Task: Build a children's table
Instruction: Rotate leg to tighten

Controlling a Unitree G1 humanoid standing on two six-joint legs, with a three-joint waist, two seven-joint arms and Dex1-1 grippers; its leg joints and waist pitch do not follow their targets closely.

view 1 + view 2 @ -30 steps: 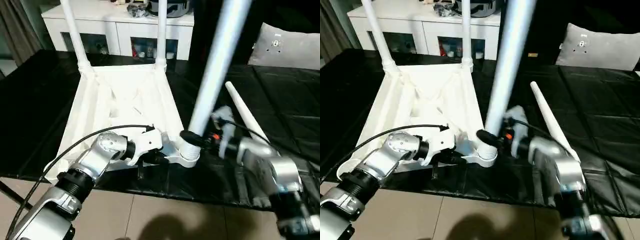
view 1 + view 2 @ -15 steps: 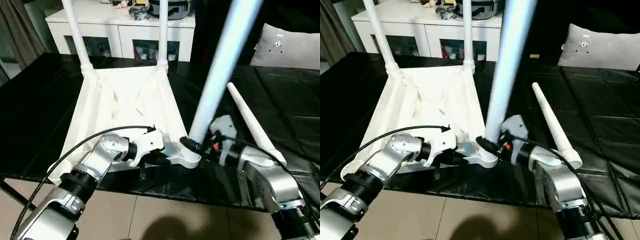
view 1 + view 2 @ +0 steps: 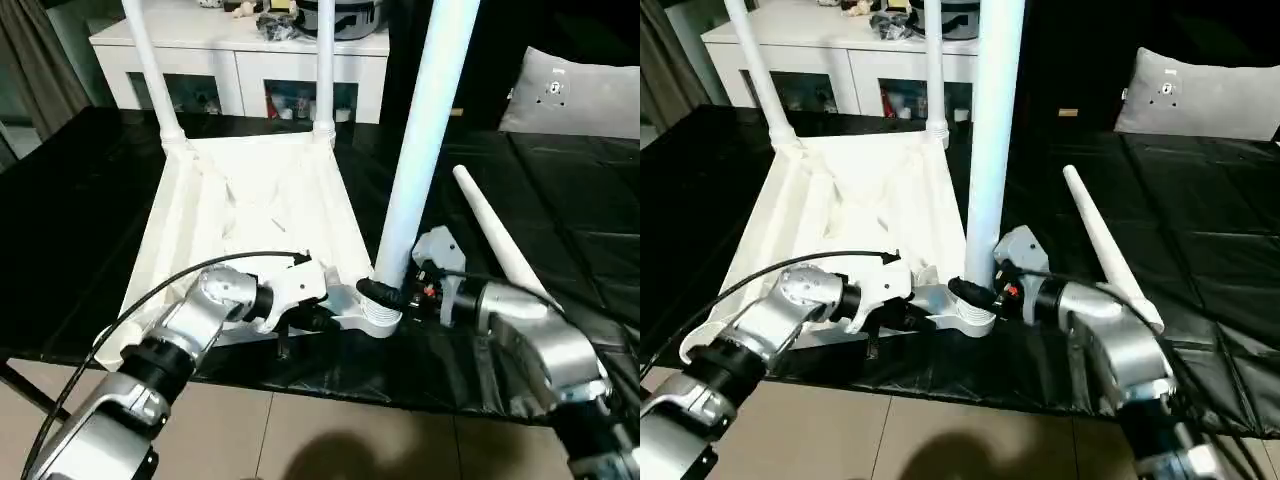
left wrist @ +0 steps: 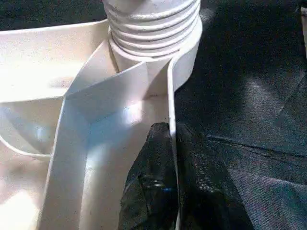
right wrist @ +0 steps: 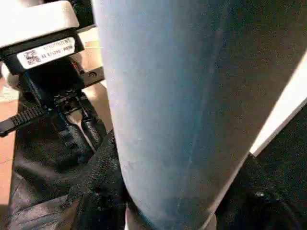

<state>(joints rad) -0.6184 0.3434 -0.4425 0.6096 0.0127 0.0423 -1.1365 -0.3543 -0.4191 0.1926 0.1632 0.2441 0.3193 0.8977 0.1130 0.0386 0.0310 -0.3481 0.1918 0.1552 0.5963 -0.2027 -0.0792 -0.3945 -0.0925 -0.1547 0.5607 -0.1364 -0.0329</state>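
Note:
The white tabletop (image 3: 250, 210) lies underside up on the black table. Two legs (image 3: 150, 70) (image 3: 325, 70) stand in its far corner sockets. A third leg (image 3: 425, 140) stands nearly upright in the near right socket (image 3: 375, 320), its threaded end (image 4: 151, 24) partly in. My right gripper (image 3: 385, 295) is shut on this leg just above the socket, a finger on each side (image 5: 103, 191). My left gripper (image 3: 325, 320) is shut on the tabletop's rim beside that socket, one finger (image 4: 148, 191) inside the rim wall. A fourth leg (image 3: 500, 250) lies loose to the right.
A white cabinet (image 3: 240, 60) with glass doors stands behind the table. A grey cushion (image 3: 575, 90) rests at the far right. The black cover (image 3: 560, 200) has free room right of the loose leg. The table's near edge (image 3: 330, 385) runs just below my grippers.
The third leg, leaning to the right before, now stands nearly upright in the socket. My right forearm has swung with it. The left gripper has kept its hold on the rim.

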